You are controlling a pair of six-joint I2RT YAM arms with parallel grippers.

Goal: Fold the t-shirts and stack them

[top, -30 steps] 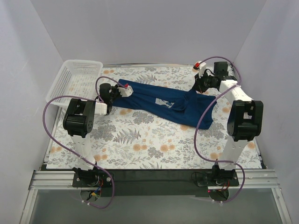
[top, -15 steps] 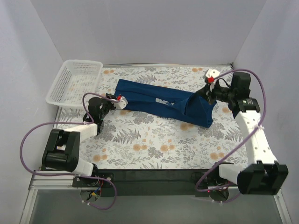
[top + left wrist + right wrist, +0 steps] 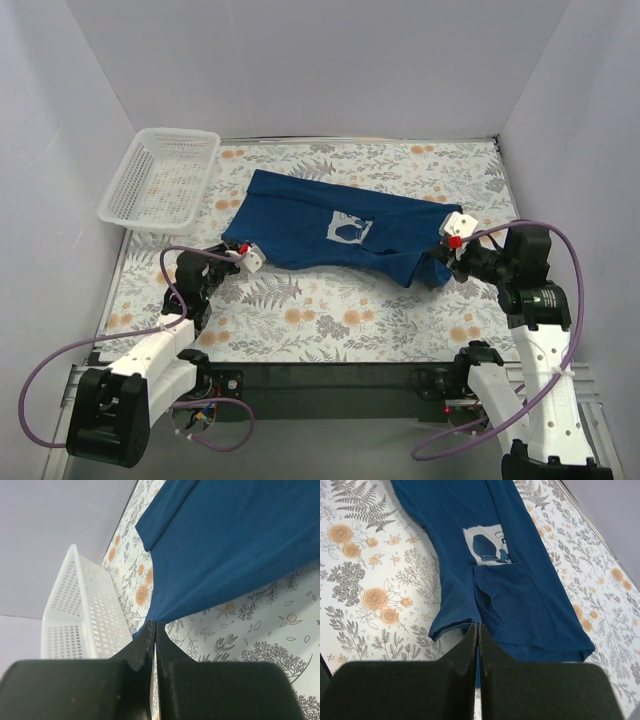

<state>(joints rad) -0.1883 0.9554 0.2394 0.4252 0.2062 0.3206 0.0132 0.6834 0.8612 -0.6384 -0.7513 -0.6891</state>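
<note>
My left gripper pinches near-left corner of dark navy blue cotton t-shirt; my right gripper pinches its right end. Shirt lies on flowered table, long axis left-right, spanning between both arms.

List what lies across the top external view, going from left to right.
White basket → left claw → navy t-shirt, pinched at both ends by the claws → right claw.

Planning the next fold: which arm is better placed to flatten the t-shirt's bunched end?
Right, probably: the right gripper pinches the navy t-shirt at that bunched end, while the left gripper grips the opposite corner.
</note>
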